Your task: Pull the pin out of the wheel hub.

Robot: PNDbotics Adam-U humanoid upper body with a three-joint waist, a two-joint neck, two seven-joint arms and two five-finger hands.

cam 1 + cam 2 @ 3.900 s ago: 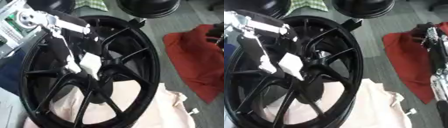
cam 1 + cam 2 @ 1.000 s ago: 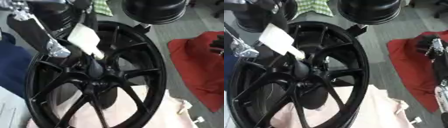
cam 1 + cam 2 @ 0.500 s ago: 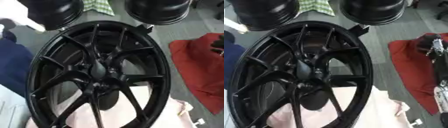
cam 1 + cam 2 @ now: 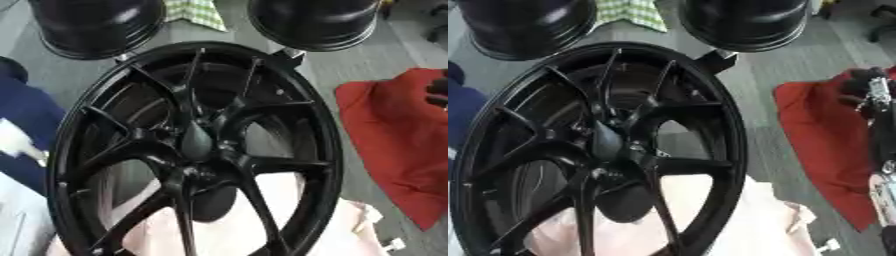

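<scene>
No writing, label, brand or number can be read anywhere: not on the black wheel (image 4: pixel 194 150), the two dark rims behind it, the red cloth (image 4: pixel 398 140) or the pale cloth below.

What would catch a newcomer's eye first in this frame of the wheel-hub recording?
A large black spoked wheel fills the middle of the picture, lying partly on a pale pink cloth at the bottom. Two more black wheels sit behind it at the top edge, and a red cloth is spread on the grey floor to the right. In the right eye view the robot's right hand shows at the right edge; no left hand is visible.
</scene>
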